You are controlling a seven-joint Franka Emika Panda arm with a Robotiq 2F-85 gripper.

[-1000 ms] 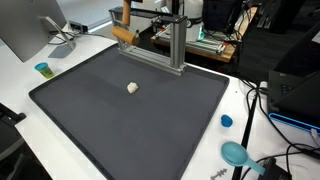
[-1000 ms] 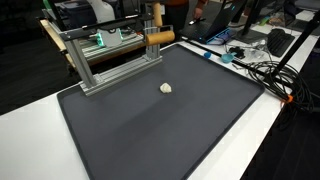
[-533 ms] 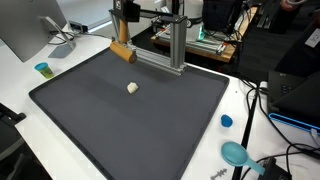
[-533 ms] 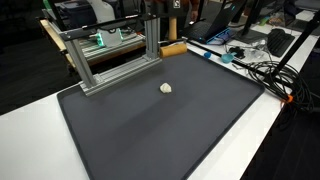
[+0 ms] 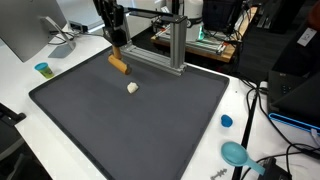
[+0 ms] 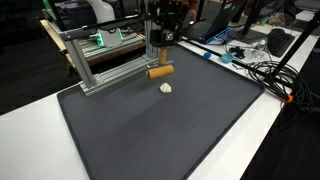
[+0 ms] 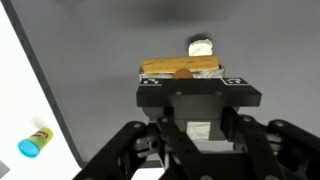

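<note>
Gripper (image 7: pixel 182 74) jaws are clamped on the upright handle of a wooden roller (image 7: pixel 160 68), whose head lies crosswise below them and sticks out on both sides. In both exterior views the roller (image 5: pixel 118 64) hangs well above the far part of the dark mat (image 5: pixel 130 130), not touching it. Just beyond it in the wrist view lies a small white lump (image 7: pixel 201 46), near the roller but apart from it (image 6: pixel 166 88).

To handle this well, I judge the roller should be kept level and the grip firm, since the hold is narrow against the roller's length and a tilt could let it swing. Any descent should be slow and straight, clear of the lump and of the aluminium frame (image 5: pixel 175 45) close behind.

On the white surface (image 5: pixel 20 95) beside the mat lies a small blue-capped tub (image 7: pixel 35 142). Its yellow label carries dark marks too small to read, and no other writing or brand is legible.
</note>
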